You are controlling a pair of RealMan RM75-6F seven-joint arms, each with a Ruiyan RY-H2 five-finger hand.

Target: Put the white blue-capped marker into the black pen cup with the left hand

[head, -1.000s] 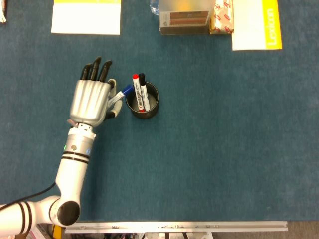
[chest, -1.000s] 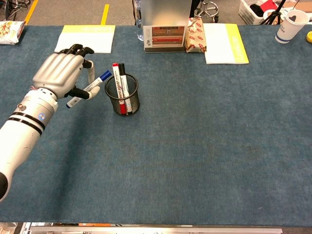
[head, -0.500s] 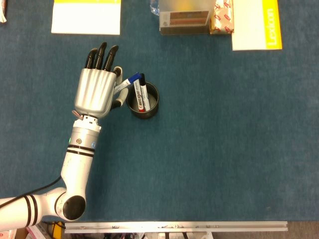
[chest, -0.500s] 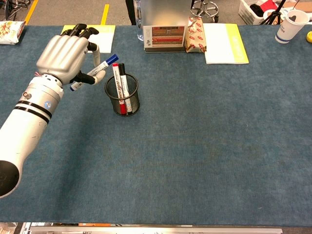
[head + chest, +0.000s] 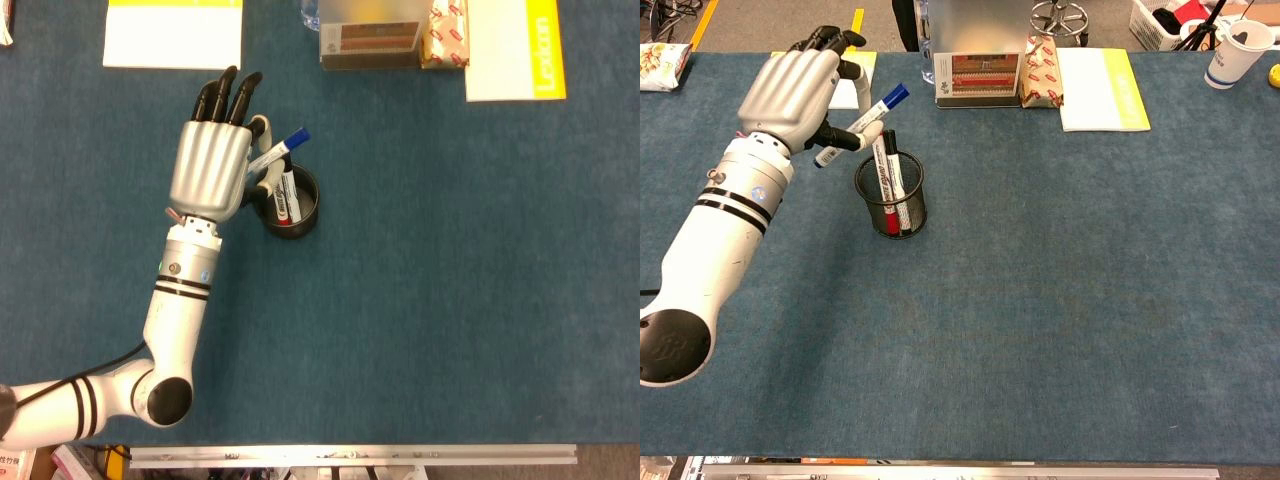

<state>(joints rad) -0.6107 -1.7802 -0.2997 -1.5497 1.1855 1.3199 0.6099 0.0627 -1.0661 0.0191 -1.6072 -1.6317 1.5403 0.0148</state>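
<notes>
The blue counter (image 5: 1060,300) fills both views, with the working area in the upper left of the frame. There the left hand (image 5: 795,85) is raised above the surface, palm down, pinching the white blue-capped marker (image 5: 862,122) between thumb and a finger while the other fingers stretch forward.

The marker is lifted and carried, so pickup looks done. It lies tilted, blue cap up and to the right, its body crossing just over the left rim of the black pen cup (image 5: 891,196) in the head view. Its lower end seems outside the cup, though the hand hides part of it.

The cup holds 2 other markers (image 5: 886,170). Still left: tipping the marker upright, lowering it in, letting go.
</notes>
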